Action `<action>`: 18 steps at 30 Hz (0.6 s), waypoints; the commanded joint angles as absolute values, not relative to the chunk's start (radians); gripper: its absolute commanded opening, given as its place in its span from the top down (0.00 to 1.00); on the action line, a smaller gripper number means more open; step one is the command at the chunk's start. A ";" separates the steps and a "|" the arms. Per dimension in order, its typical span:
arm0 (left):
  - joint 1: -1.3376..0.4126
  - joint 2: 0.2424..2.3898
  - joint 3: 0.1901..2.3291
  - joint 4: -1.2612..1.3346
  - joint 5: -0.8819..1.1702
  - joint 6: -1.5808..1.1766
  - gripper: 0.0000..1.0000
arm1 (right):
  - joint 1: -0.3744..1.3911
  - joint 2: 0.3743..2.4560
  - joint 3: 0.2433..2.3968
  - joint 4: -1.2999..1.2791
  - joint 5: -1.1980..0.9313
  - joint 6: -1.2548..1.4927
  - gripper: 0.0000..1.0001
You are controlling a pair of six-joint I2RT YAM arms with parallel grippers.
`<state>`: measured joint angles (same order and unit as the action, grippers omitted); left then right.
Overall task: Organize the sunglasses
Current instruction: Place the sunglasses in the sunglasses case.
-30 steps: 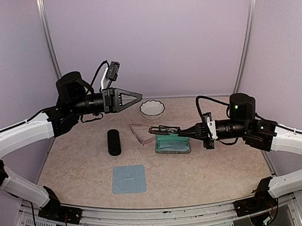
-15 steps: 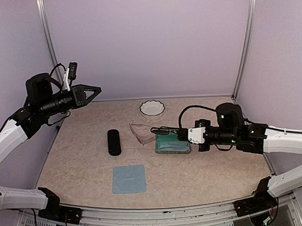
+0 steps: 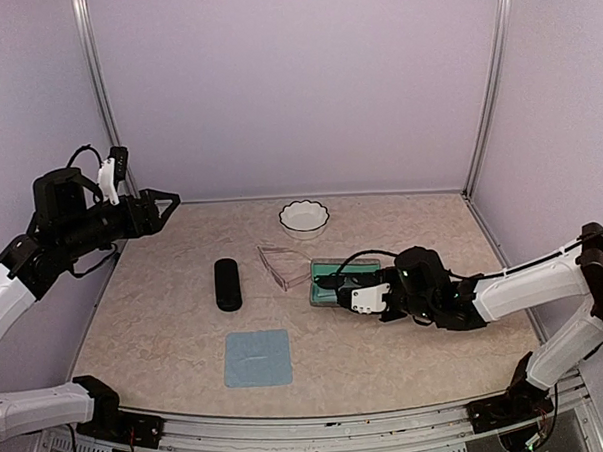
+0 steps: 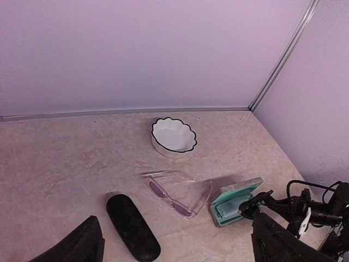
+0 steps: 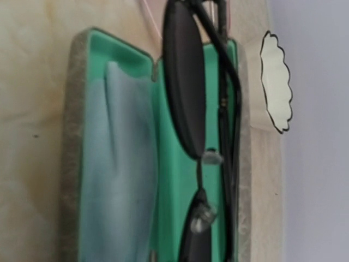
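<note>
Right gripper clenched on dark round sunglasses, over open teal-lined case — lower level, keep wire arms inside rim, then release. Left gripper spread wide, empty, raised far left. Pink pair lies just beside case.

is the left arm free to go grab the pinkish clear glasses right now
Probably yes: the left gripper is open and empty, and the pinkish clear glasses lie uncovered. The right gripper, holding the dark sunglasses over the teal-lined case beside them, might crowd the approach.
</note>
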<state>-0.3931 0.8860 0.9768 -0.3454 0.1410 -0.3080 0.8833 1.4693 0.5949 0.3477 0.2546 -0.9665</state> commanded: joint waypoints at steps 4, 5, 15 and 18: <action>-0.387 0.836 0.903 -0.355 0.025 -0.300 0.01 | 0.894 1.592 0.616 0.527 0.335 -1.025 1.00; -0.387 0.831 0.896 -0.351 0.023 -0.302 0.01 | 0.894 1.602 0.621 0.526 0.329 -1.019 1.00; -0.385 0.810 0.842 -0.308 0.036 -0.312 0.01 | 0.893 1.699 0.662 0.530 0.352 -0.971 1.00; -0.385 0.813 0.836 -0.304 0.042 -0.317 0.01 | 0.893 1.727 0.676 0.525 0.375 -0.966 1.00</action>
